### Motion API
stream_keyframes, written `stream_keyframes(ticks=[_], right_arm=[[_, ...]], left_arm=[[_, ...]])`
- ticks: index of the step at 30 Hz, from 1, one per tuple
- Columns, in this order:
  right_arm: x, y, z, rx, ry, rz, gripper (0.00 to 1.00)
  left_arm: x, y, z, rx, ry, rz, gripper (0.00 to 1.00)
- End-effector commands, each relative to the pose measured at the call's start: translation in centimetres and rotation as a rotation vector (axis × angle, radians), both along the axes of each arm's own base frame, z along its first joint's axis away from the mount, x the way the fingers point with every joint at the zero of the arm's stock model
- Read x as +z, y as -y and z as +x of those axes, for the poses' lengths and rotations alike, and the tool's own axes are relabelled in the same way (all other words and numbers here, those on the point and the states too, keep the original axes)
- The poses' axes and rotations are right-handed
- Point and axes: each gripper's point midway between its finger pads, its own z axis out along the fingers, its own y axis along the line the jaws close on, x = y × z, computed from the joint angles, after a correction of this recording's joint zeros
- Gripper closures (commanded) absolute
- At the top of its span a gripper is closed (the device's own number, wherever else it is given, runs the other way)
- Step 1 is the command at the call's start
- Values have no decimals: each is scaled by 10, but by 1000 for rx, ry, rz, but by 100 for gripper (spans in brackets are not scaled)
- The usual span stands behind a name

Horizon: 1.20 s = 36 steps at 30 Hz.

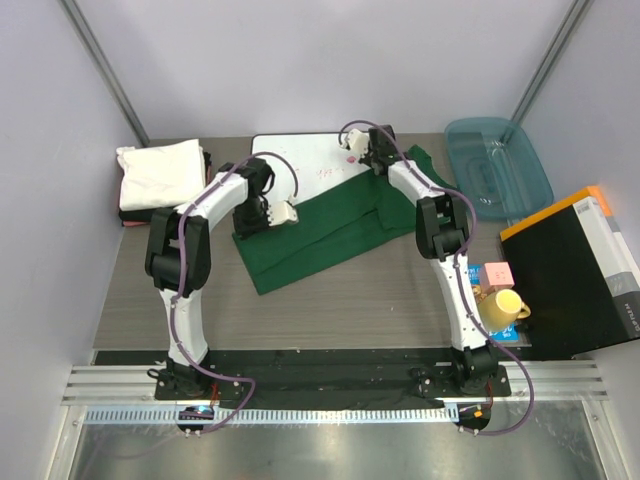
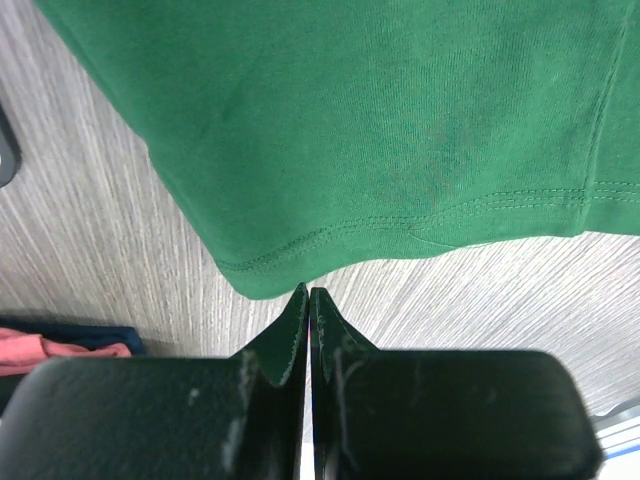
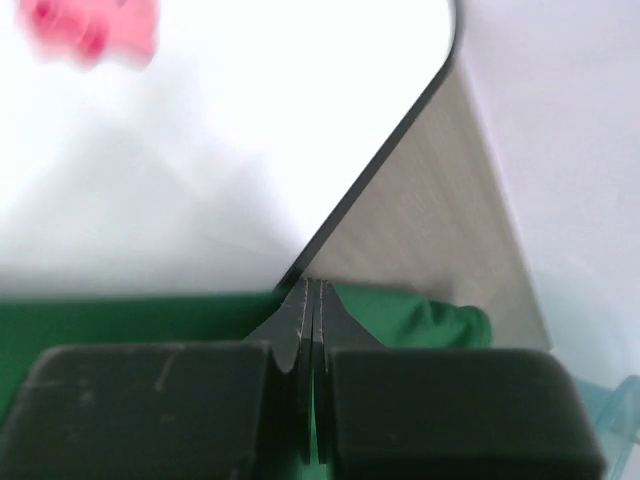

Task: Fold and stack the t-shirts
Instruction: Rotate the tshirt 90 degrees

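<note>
The dark green t-shirt (image 1: 330, 225) lies spread on the table, its far edge overlapping the white board. My left gripper (image 1: 247, 222) is at the shirt's left edge. In the left wrist view its jaws are shut, tips (image 2: 308, 293) just short of the shirt's hem (image 2: 300, 262), with nothing between them. My right gripper (image 1: 360, 152) is at the shirt's far edge. In the right wrist view it (image 3: 313, 285) is shut, with green cloth (image 3: 420, 318) beneath the jaws. A folded white shirt (image 1: 160, 172) lies on a dark one at the back left.
The white board with a black rim (image 1: 305, 160) lies at the back centre. A teal tub (image 1: 497, 165) stands at the back right. A black box (image 1: 575, 275), a pink block (image 1: 497, 273) and a yellow cup (image 1: 505, 305) are on the right.
</note>
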Motion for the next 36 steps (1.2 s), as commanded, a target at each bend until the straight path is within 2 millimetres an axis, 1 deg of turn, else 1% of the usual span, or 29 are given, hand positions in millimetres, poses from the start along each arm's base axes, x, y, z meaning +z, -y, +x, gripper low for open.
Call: stream_keyframes(ticks=[1,2,3,4,5,6,7,8,9,10,11,13,14,15,16,17,18,19,20,22,24,25,27,28,29,30,31,32,36], right_arm=[[39,-37,40,-28,305,31,99],[70,-39,50,-70,428,83,99],[85,-32,50,-123,478,91,99],[87,-29,46,-149,493,106,98],[130,-28,45,-170,589,164,98],[146,-26,40,-196,619,221,97],[143,-30,31,-186,594,249,97],[178,-35,19,-170,598,301,97],[178,-45,11,-161,540,393,97],[175,-73,1,-34,434,468,97],[153,-82,-21,-8,270,477,98],[146,-122,-60,130,83,525,98],[126,-134,-85,157,-32,513,99],[125,-153,-107,216,-94,521,99],[105,-162,-130,260,-178,498,99],[99,-171,-145,285,-211,490,99],[95,-180,-159,320,-241,485,99],[85,-199,-180,375,-287,464,99],[77,-207,-192,396,-329,462,99],[63,-235,-215,457,-402,467,99],[54,-257,-230,496,-447,473,99],[47,-276,-235,527,-468,469,99],[42,-294,-238,553,-489,497,99],[55,-309,-233,578,-453,518,99],[36,-320,-234,581,-475,509,99],[35,-328,-234,583,-475,520,99],[47,-338,-227,600,-438,537,99],[31,-343,-229,596,-458,529,99],[19,-346,-236,593,-480,515,99]], left_arm=[[16,0,7,33,71,-17,100],[16,1,11,41,92,-26,100],[18,-2,12,58,111,-29,100],[20,-3,16,74,134,-35,100],[23,-4,27,113,194,-43,100],[27,-8,30,146,226,-51,100],[31,-10,36,175,259,-61,100],[37,-11,46,235,310,-85,100],[42,-20,52,286,343,-101,100],[53,-24,59,339,393,-122,100],[63,-26,69,414,450,-163,100],[84,-39,78,517,528,-209,100],[92,-43,84,551,570,-231,100],[96,-51,84,624,599,-233,100],[106,-54,90,654,654,-255,100],[119,-58,90,683,696,-275,100],[119,-62,86,727,710,-276,100],[126,-62,87,746,742,-295,100],[137,-63,83,759,767,-316,100],[142,-66,78,817,789,-330,100],[153,-70,72,828,813,-341,100],[158,-75,71,836,831,-332,100],[166,-86,68,849,861,-321,100],[170,-91,66,864,872,-310,100],[171,-98,64,878,868,-306,100],[176,-101,61,886,875,-309,100],[176,-103,60,888,874,-307,100],[177,-106,58,881,876,-296,100],[188,-105,57,840,890,-295,100]])
